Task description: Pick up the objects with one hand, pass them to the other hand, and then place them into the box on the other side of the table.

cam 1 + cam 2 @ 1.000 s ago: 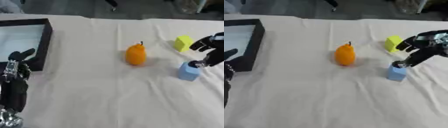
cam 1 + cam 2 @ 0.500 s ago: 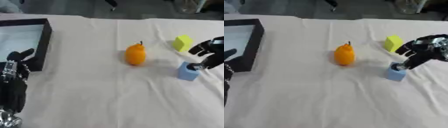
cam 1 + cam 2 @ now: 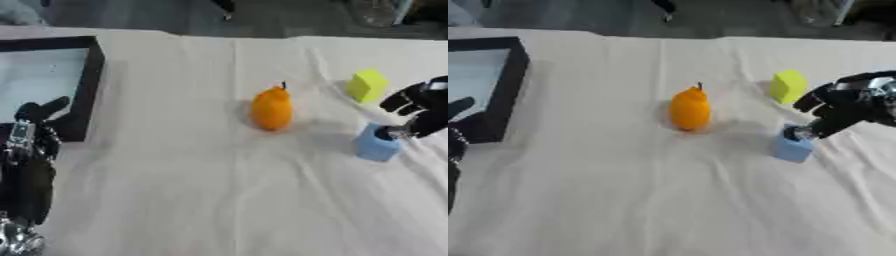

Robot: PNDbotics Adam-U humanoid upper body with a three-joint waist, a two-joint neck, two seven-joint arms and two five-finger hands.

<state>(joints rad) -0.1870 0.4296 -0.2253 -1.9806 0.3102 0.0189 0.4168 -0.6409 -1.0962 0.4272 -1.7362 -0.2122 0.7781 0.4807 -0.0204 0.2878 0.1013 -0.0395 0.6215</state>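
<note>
An orange pear (image 3: 271, 108), a yellow-green block (image 3: 367, 85), a light blue block (image 3: 377, 145) and a black-framed box (image 3: 84, 90) are seen on a cream-covered bench (image 3: 219, 200).

The box (image 3: 83, 85) sits at the far left of the worktop (image 3: 219, 200). The pear (image 3: 272, 109) stands upright near the middle. Right of it and a little farther back lies a cube (image 3: 367, 85); nearer and right of the pear stands a block (image 3: 377, 145). The right robot hand (image 3: 846, 107) is above the block, fingertips hovering over its top. The left robot hand (image 3: 31, 150) rests at the lower left, before the box.
</note>
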